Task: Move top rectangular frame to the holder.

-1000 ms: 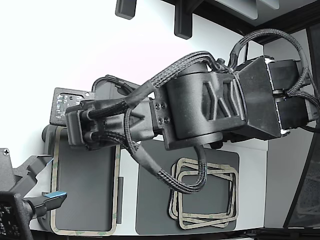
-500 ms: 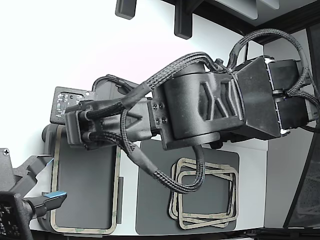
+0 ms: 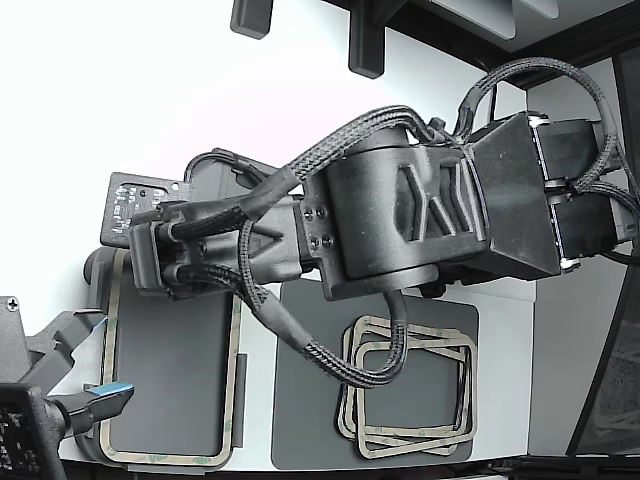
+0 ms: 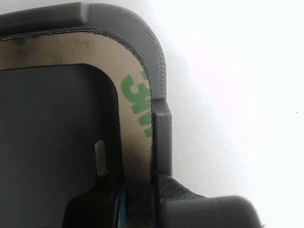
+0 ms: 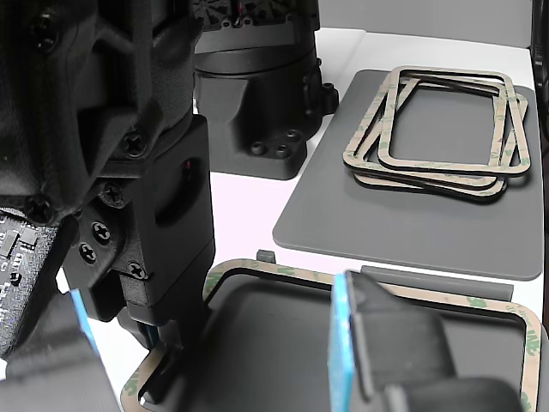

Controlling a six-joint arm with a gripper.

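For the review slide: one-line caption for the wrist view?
Gripper at the edge of a tan frame seated in the grey holder, inside a raised tab.

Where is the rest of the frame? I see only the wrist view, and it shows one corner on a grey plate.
Observer: In the exterior view, the top rectangular frame lies all around the holder.
Operator: Are there other frames?
Observer: Yes. A stack of frames lies on a dark mat, at the exterior view's right.
Operator: Is the end effector open?
Observer: I cannot tell. In the other view, the end effector is down at the frame's edge, and its body hides the fingertips.
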